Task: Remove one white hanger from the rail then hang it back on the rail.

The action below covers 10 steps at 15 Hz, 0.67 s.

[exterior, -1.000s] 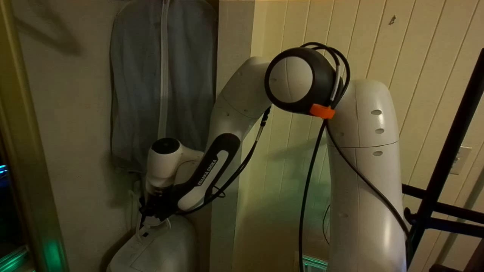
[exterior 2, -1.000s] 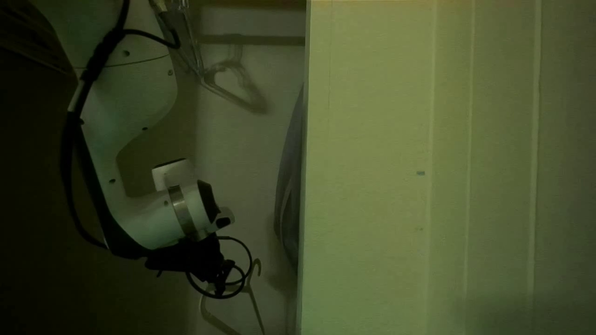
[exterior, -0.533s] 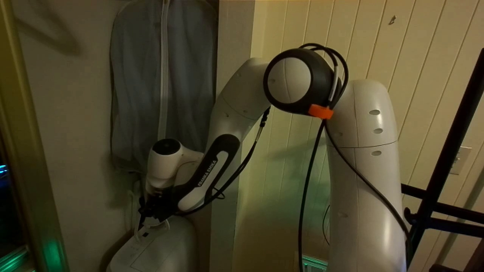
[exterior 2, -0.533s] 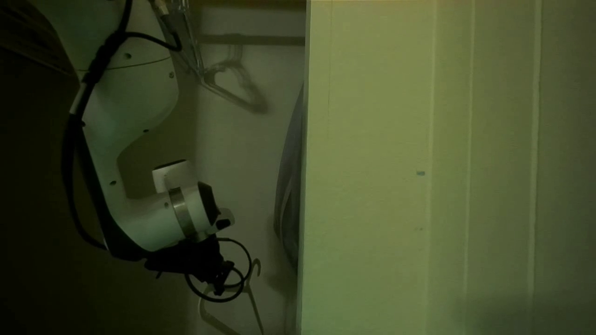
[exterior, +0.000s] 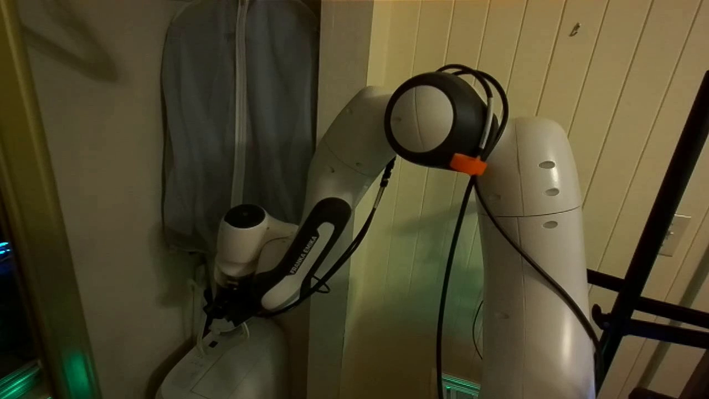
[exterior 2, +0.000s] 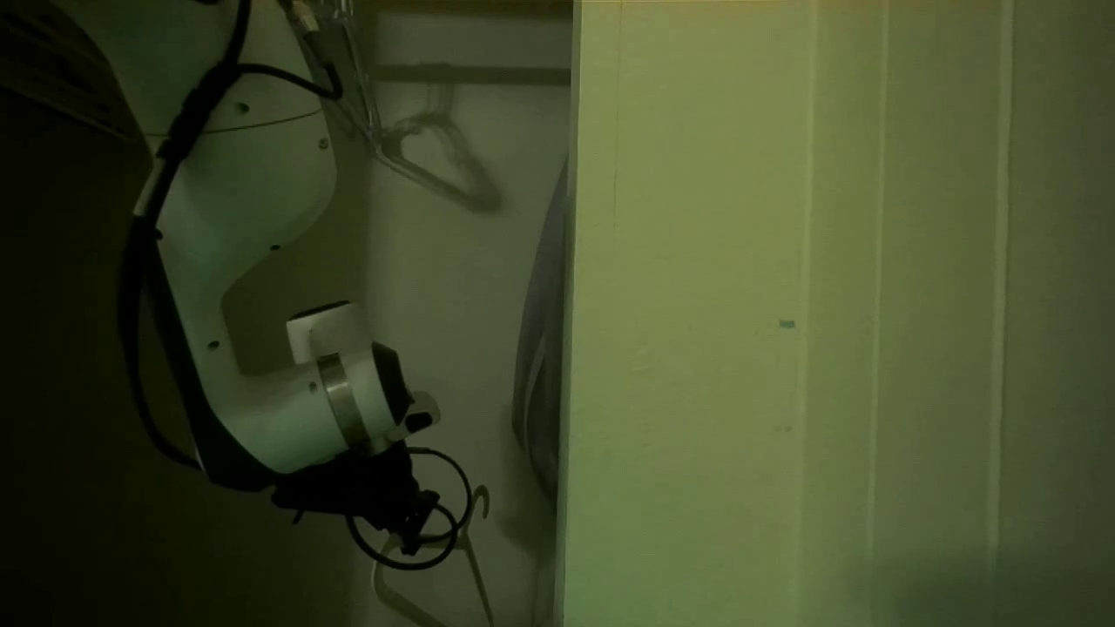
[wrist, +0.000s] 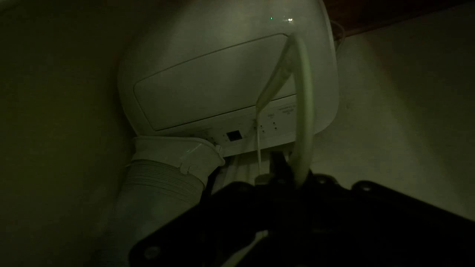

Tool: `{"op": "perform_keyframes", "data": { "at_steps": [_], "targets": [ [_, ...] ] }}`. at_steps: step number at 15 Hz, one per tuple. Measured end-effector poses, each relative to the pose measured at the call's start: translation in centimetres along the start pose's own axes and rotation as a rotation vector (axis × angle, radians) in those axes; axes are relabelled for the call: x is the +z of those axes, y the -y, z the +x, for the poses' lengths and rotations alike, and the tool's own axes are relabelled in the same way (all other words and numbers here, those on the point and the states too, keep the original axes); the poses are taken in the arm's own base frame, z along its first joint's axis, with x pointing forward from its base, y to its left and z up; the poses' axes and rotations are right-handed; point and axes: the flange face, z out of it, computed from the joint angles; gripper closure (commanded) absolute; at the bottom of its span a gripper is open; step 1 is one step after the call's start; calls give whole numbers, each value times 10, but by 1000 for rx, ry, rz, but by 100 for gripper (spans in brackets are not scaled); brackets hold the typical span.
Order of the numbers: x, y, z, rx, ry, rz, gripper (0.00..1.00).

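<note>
OK — gripper (wrist: 293,174) clamped on wht hanger (wrist: 305,111), w/ hook (exterior 2: 482,490) up — garment bag (exterior: 202,133) nearby.

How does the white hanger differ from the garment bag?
The white hanger is a thin, open frame; the garment bag is a broad cover with a zipper. The hanger is pale, the bag blue-grey. The gripper holds the hanger, not the bag. Both are for clothes.

A pale grooved wall (exterior: 543,72) and a plain wall (exterior: 122,166) stand in dim light
</note>
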Motion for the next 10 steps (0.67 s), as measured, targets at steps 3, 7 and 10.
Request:
{"op": "perform_keyframes", "data": {
  "at_steps": [3,7,10],
  "targets": [
    [1,1,-1,-1,2,1,99],
    [6,2,-11,-15,32,-10,99],
    [14,2,-25,-24,70,-22,99]
  ]
}}
